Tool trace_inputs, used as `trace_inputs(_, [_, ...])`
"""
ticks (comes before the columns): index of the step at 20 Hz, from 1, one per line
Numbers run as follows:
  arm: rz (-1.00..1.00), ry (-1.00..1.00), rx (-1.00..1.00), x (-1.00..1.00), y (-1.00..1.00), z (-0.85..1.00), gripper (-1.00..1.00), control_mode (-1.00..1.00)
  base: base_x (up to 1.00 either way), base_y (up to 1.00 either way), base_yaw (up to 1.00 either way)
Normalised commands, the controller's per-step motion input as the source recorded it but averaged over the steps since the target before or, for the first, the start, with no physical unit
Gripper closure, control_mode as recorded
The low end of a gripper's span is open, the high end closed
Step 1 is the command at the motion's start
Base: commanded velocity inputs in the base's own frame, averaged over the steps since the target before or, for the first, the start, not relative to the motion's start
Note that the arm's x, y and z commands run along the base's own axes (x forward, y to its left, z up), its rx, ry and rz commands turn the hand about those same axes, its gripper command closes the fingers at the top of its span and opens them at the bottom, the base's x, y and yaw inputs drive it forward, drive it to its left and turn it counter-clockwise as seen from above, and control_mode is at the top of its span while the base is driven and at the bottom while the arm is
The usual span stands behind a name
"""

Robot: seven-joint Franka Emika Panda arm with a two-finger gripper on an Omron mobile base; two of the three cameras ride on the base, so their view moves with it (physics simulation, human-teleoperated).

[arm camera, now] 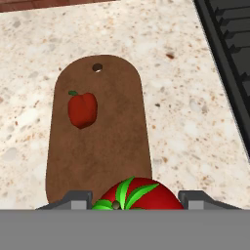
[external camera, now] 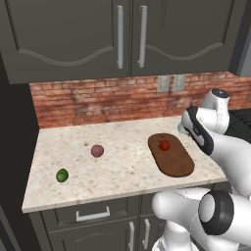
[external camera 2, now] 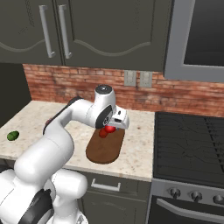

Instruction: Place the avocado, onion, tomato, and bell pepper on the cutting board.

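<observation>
The gripper (arm camera: 132, 201) is closed on the tomato (arm camera: 139, 194): in the hand view the two dark finger tips stand on either side of the bright-red ball, against its sides, with its green leafy top facing the camera. The tomato hangs over the near end of the board (arm camera: 112, 146), and whether it touches the wood cannot be told from here. In the right base view the tomato (external camera 2: 109, 129) shows just under the hand, above the far part of the board (external camera 2: 104, 151), with a second red shape (external camera 2: 103, 134) close beside it that is probably the pepper. The pepper (arm camera: 82, 110) lies on the board toward the end with the hanging hole, a darker red lump with a short stem, well clear of the gripper. In the left base view the pepper (external camera: 164, 145) sits on the far half of the board (external camera: 174, 162), and the arm's hand hides the tomato there. The onion (external camera: 97, 151) rests on the bare counter (external camera: 117, 171) to the left of the board, well apart from it. The avocado (external camera: 62, 175) lies farther left and nearer the counter's front edge, apart from the onion. The avocado (external camera 2: 13, 135) also shows at the left edge of the counter in the right base view. The stove (external camera 2: 192, 144) sits just right of the counter.
</observation>
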Motion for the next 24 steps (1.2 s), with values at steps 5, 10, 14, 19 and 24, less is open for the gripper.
trace_inputs(5, [0.0, 0.0, 0.0, 0.26, 0.0, -0.14, 1.0, -1.0, 0.0, 0.0, 0.0])
trace_inputs(10, [0.0, 0.0, 0.0, 0.2, 0.0, -0.13, 1.0, -1.0, 0.0, 0.0, 0.0])
trace_inputs(14, [0.0, 0.04, 0.0, 0.22, 0.0, -0.27, 1.0, -1.0, 0.0, 0.0, 0.0])
trace_inputs(19, [0.0, 0.06, 0.0, 0.26, 0.02, -0.28, 1.0, -1.0, 0.0, 0.0, 0.0])
trace_inputs(24, [0.0, 0.06, 0.0, 0.38, 0.13, -0.18, 1.0, -1.0, 0.0, 0.0, 0.0])
